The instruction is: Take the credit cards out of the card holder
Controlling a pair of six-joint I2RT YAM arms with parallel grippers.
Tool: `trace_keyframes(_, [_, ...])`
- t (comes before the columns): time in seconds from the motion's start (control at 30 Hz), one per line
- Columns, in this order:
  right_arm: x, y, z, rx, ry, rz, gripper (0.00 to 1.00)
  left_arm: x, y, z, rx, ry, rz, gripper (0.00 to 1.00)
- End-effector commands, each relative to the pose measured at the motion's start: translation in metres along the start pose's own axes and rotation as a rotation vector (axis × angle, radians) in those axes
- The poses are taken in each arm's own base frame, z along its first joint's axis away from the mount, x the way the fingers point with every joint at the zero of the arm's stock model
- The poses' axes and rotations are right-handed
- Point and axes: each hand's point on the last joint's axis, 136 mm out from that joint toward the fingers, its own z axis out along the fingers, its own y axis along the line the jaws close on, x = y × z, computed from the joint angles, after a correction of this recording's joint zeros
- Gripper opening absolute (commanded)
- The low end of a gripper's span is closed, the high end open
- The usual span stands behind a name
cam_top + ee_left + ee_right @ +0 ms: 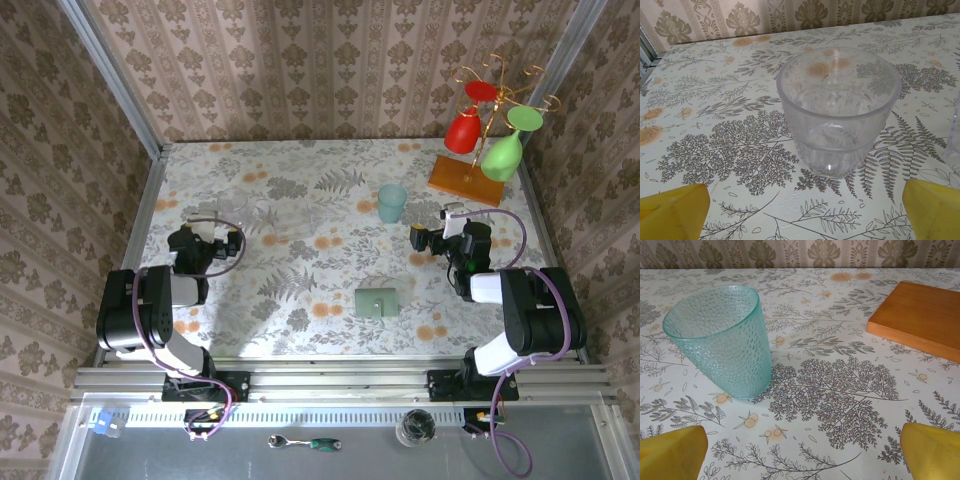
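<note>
On the floral table point(300, 180), the wine-glass rack point(470, 178) stands just beyond the right arm, and a wide swing could topple it; the clear tumbler point(839, 110) sits right ahead of the left gripper point(802, 217) and the teal cup point(720, 340) ahead of the right gripper point(802, 455), so a forward move could tip either; the card holder point(376, 300) lies flat between the arms, nearer the right, and may slide if pinched one-handed; its credit cards are too small to make out. Both grippers gape fully apart, holding and touching nothing.
</note>
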Motion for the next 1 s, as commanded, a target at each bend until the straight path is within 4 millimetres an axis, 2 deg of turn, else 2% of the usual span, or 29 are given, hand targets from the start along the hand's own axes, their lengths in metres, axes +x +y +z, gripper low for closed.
trace_keyframes(0.0, [-0.002,-0.005,-0.001,0.036,-0.016,-0.009,1.00,-0.004,0.004,0.000,-0.016,-0.011,-0.013,1.00])
trace_keyframes(0.17, [-0.013,-0.009,0.000,0.076,0.020,0.001,1.00,-0.010,0.006,-0.005,-0.044,-0.027,-0.010,1.00])
trace_keyframes(0.33, [-0.017,-0.009,-0.004,0.082,0.037,0.011,1.00,-0.018,0.015,-0.012,-0.145,-0.020,-0.002,1.00])
trace_keyframes(0.43, [-0.017,-0.015,-0.007,0.127,0.071,0.041,1.00,-0.024,0.015,-0.014,-0.176,0.001,0.013,1.00])
trace_keyframes(0.47, [-0.028,-0.015,-0.012,0.135,0.055,0.047,1.00,-0.027,0.014,-0.015,-0.186,0.009,0.021,1.00])
trace_keyframes(0.6, [-0.033,-0.014,-0.017,0.155,0.077,0.075,0.96,-0.032,0.014,-0.018,-0.235,0.086,-0.002,1.00])
trace_keyframes(0.83, [-0.058,0.007,-0.026,0.138,0.107,0.115,0.92,-0.054,0.003,-0.031,-0.207,0.127,-0.105,1.00])
trace_keyframes(0.97, [-0.076,0.033,-0.026,0.083,0.129,0.138,0.89,-0.066,-0.009,-0.034,-0.122,0.194,-0.171,1.00])
